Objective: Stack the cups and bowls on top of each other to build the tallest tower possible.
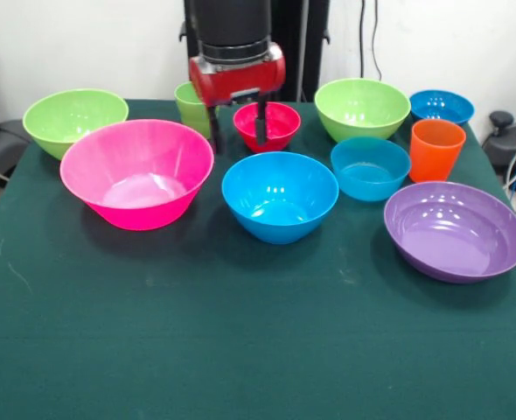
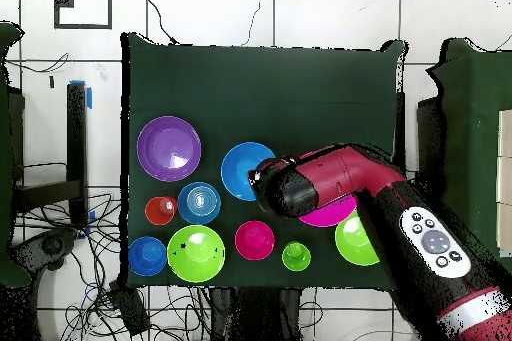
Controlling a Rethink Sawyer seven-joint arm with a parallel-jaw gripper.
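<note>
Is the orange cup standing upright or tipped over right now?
Upright. The orange cup stands on its base with its open mouth facing up, beside the small blue bowl; it looks empty.

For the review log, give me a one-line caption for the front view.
Sawyer's pincer hangs open beside the small red bowl, one finger over its rim, with unstacked bowls and cups spread around it on the green table.

No words, brands or numbers can be read anywhere; the arm's button panel, right of centre, carries only tiny unreadable symbols.
</note>
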